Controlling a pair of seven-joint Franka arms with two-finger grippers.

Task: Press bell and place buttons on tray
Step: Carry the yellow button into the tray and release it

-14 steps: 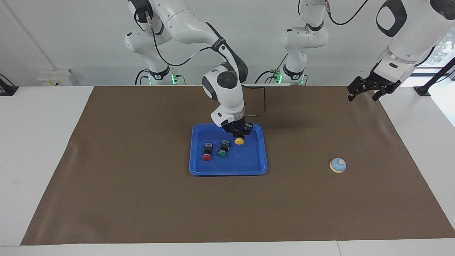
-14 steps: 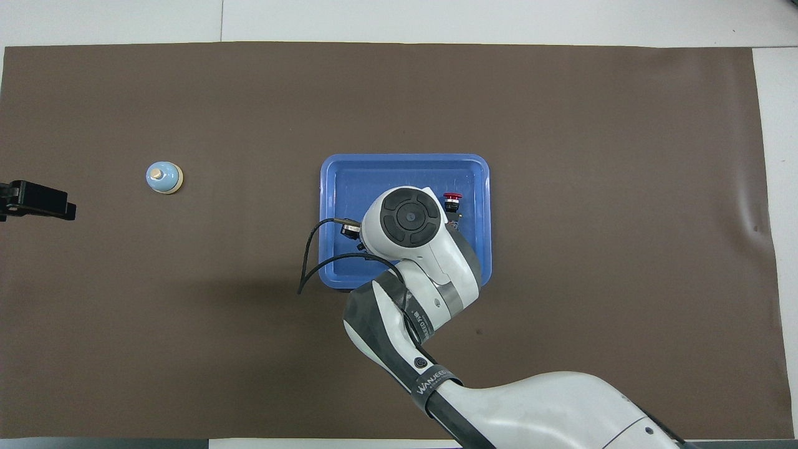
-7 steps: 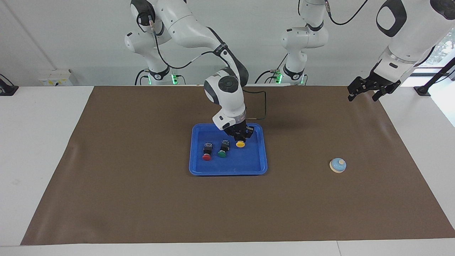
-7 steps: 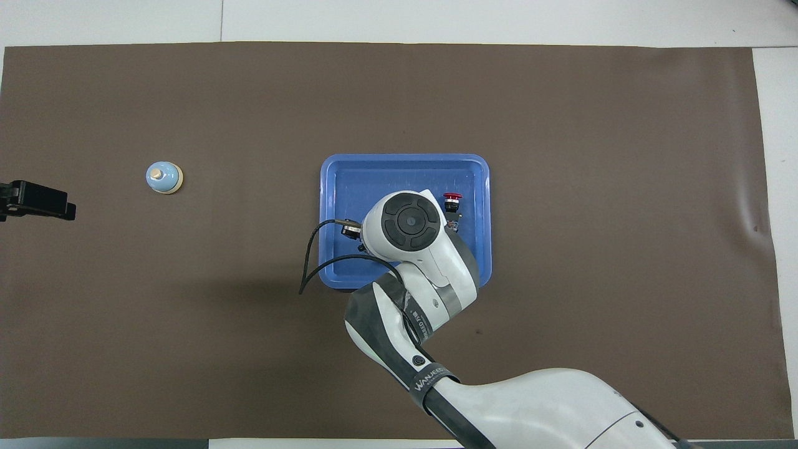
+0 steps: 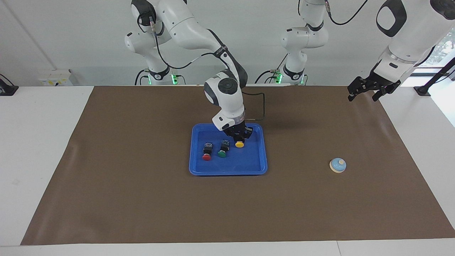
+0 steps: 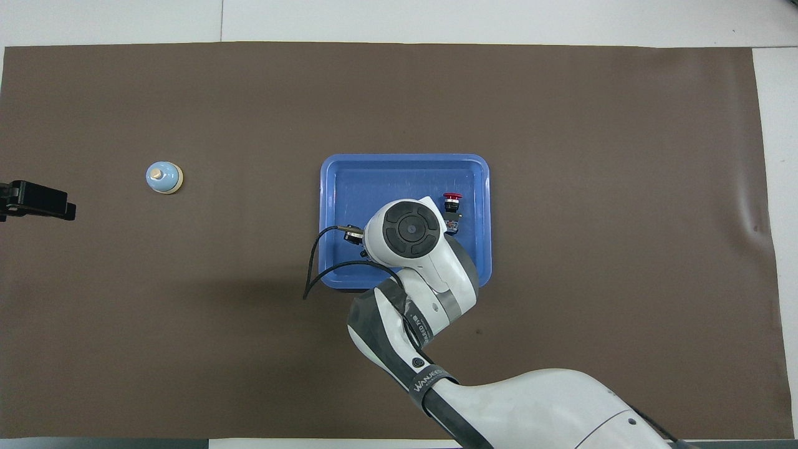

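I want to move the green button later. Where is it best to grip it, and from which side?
Probably the black body of the green button, not its round cap. It lies on its side in the tray, cap pointing away from the robots, red button close beside it. So come from straight above, fingers across the body.

**A robotics lab bench**

You are looking at a lab, not a home or a shop. White Franka arms (image 5: 185, 28) stand bolted along one edge of a plain white table (image 5: 39, 142), with cables trailing from their bases and green status lights glowing there. A brown mat (image 5: 142, 199) covers the work surface. The wall (image 5: 71, 35) is bare and pale, with a socket box (image 5: 57, 78) mounted low.
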